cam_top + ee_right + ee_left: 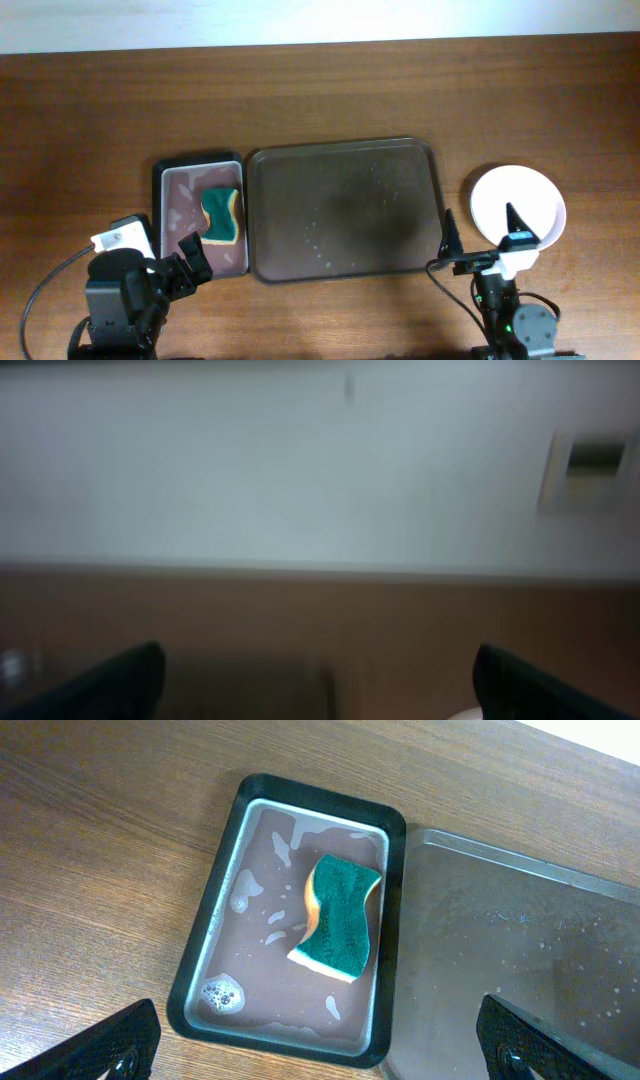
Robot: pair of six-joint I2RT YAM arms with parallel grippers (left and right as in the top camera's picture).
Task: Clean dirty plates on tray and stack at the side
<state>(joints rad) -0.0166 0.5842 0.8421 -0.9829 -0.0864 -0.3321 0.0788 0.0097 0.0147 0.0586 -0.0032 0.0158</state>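
Note:
The large dark brown tray (345, 210) lies in the middle of the table with no plates on it, only wet streaks; its left part shows in the left wrist view (520, 950). White plates (517, 203) sit stacked on the table to the right of the tray, with no red marks visible. My left gripper (172, 258) is open and empty at the front left, near the small black tray; its fingertips (320, 1045) frame that tray's near edge. My right gripper (483, 232) is open and empty, in front of the plates. The right wrist view (315, 680) is blurred.
A smaller black tray (200, 215) with a pinkish wet inside stands left of the brown tray and holds a green and yellow sponge (222, 213). It fills only the middle of the left wrist view (290, 920), with the sponge (340, 917) in soapy water.

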